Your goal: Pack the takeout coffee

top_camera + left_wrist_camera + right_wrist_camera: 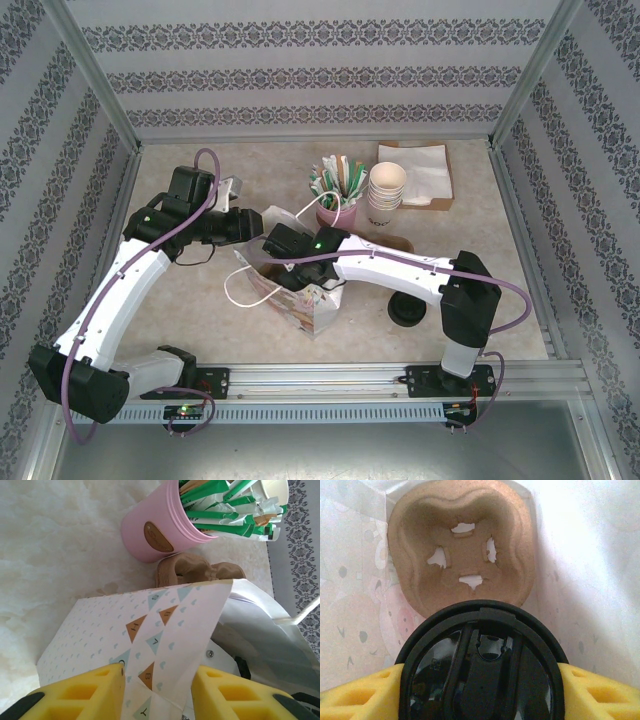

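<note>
Takeout coffee (482,665) inside the paper bag (100,630), cup body hidden.
We make out only its round, glossy black lid, facing up; the cup beneath is covered. It stands upright, its long axis pointing down at the brown pulp carrier (460,540) in the bag. The right gripper (480,692) clasps its sides. The left gripper (157,690) straddles the bag wall; we cannot tell whether it pinches.

In the right wrist view, the black lid of the takeout coffee (482,670) hides its paper cup and the near rim of the pulp cup carrier (462,545), and the bottom edge cuts the lid off. In the left wrist view, the wall of the paper bag (125,635) hides most of the carrier, and the label on the pink cup (150,530) is too blurred to read.
</note>
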Action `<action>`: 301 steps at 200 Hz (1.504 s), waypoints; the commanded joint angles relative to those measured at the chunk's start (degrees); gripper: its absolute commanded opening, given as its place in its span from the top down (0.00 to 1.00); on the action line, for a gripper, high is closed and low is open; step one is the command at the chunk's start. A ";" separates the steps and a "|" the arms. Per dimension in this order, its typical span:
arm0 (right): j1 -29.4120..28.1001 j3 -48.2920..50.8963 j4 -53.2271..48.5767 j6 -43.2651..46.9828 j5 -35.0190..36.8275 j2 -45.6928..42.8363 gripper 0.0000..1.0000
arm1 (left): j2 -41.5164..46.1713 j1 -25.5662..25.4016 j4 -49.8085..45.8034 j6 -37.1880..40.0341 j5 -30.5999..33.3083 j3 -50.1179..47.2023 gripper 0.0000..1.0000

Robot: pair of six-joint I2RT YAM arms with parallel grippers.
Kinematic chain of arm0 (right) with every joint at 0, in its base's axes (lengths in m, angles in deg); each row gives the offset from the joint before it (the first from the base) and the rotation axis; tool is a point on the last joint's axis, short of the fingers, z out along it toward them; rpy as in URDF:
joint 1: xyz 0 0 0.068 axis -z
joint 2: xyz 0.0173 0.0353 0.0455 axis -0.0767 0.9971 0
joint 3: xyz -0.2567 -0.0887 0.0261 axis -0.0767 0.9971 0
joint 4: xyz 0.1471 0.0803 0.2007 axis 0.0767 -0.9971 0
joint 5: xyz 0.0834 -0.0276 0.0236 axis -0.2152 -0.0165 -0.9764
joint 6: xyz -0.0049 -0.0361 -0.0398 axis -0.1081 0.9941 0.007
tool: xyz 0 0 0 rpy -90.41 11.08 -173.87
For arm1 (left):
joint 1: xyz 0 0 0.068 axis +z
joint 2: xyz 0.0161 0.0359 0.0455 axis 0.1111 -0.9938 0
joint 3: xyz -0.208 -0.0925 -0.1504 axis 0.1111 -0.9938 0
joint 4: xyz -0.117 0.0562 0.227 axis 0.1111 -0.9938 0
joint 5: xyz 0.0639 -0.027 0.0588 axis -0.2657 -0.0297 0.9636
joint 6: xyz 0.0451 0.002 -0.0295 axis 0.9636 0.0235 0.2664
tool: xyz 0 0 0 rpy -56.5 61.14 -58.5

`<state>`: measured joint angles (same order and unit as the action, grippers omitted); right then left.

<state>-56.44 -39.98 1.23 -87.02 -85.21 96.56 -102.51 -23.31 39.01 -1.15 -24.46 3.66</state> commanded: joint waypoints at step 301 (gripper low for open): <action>2.44 -4.35 -17.24 -2.86 -3.39 -0.41 0.25 | -1.84 -2.12 -4.42 2.55 2.47 1.56 0.62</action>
<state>-54.58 -43.26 -12.08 -89.24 -89.53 96.23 -104.24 -24.66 36.36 0.29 -22.99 3.69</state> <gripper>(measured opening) 0.740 0.384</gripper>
